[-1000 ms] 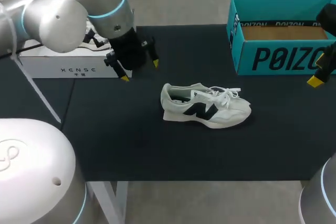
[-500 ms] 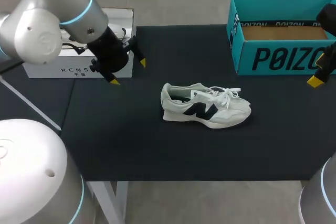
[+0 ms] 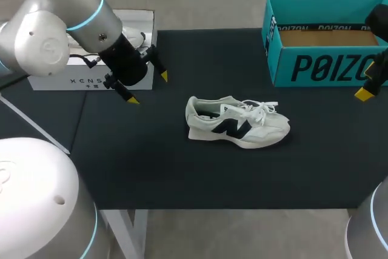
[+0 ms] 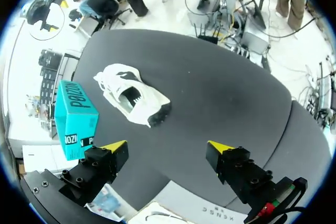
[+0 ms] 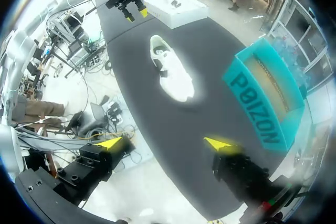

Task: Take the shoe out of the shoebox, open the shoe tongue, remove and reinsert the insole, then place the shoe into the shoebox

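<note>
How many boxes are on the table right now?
2. A teal shoebox, open, stands at the table's far right corner. A white box sits at the far left, beside the left gripper. One shoe lies between them, in neither. Nothing suggests a hidden third.

Two shoes (image 3: 236, 124), one teal shoebox (image 3: 327, 68) — one white box (image 3: 54, 80).

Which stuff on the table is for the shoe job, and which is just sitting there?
For the job:
- white shoe, lying on the table, out of its box
- teal shoebox, open
- left end effector, open, holding nothing
- right end effector, open, holding nothing

Just lying about:
- white box at the back, beside the left end effector
</note>
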`<state>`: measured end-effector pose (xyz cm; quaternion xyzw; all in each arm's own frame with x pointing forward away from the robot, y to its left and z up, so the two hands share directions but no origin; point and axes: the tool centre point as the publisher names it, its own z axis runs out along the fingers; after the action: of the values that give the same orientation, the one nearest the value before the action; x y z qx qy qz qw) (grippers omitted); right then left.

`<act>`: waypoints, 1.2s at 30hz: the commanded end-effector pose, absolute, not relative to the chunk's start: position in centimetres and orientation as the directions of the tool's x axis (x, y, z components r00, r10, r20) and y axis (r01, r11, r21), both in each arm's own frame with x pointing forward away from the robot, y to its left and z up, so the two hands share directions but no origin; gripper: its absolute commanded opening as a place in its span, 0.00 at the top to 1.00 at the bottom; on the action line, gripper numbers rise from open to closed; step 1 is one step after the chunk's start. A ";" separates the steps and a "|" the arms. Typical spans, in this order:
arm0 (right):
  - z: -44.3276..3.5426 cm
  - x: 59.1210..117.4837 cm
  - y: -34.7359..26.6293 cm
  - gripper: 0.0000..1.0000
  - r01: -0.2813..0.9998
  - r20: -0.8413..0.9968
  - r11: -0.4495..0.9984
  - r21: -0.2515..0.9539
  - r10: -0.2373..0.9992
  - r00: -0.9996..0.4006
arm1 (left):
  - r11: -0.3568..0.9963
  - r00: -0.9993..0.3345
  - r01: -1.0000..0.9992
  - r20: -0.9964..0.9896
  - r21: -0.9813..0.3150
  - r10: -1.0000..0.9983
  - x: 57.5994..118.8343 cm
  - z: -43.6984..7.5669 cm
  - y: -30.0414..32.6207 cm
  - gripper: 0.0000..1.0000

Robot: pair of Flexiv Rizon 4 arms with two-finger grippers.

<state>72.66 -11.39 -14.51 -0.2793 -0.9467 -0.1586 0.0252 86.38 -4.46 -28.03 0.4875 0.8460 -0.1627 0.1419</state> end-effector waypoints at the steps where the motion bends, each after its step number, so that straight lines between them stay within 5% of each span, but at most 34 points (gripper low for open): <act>1: -14.5 72.9 -11.4 0.00 0.537 0.139 0.795 0.283 0.520 -0.843 | 0.444 -0.577 0.817 -0.523 -0.367 0.628 86.2 -30.5 -2.9 0.00; 15: -14.5 72.9 -11.4 0.00 0.537 0.139 0.795 0.283 0.520 -0.843 | 0.318 -0.810 0.565 -0.440 -0.761 0.387 84.2 -34.4 -3.5 0.00; 36: -14.5 72.9 -11.4 0.00 0.537 0.139 0.795 0.283 0.520 -0.843 | 0.321 -0.917 0.315 -0.199 -0.893 0.347 84.8 -36.9 -6.6 0.00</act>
<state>72.66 -11.38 -14.51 -0.2793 -0.9467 -0.1586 0.0252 83.88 -6.21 -35.95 0.2019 0.8219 -0.5326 -0.0023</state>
